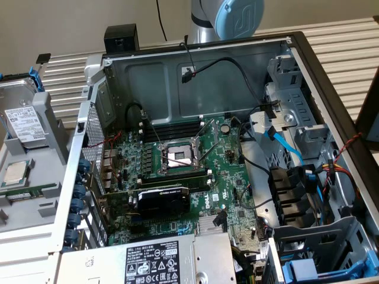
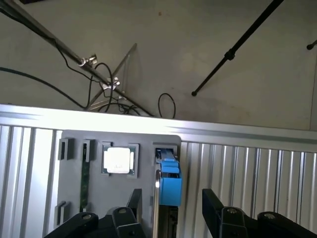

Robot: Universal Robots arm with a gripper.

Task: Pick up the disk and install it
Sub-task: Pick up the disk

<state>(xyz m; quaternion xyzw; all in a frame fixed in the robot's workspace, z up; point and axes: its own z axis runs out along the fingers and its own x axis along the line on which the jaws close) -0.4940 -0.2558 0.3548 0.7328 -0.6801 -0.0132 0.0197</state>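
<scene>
The disk, a silver drive with a white label in a blue carrier, stands on edge in a grey tray at the exterior view's left, outside the computer case. In the wrist view the disk is seen edge-on, as a thin silver edge with its blue carrier end. My gripper is open. Its black fingers stand wide apart on either side of the disk, clear of it, with nothing held.
The tray also holds a square silver processor chip and a green memory stick. The open computer case holds a motherboard, a black graphics card, a power supply and blue-fitted drive bays. Cables cross the case.
</scene>
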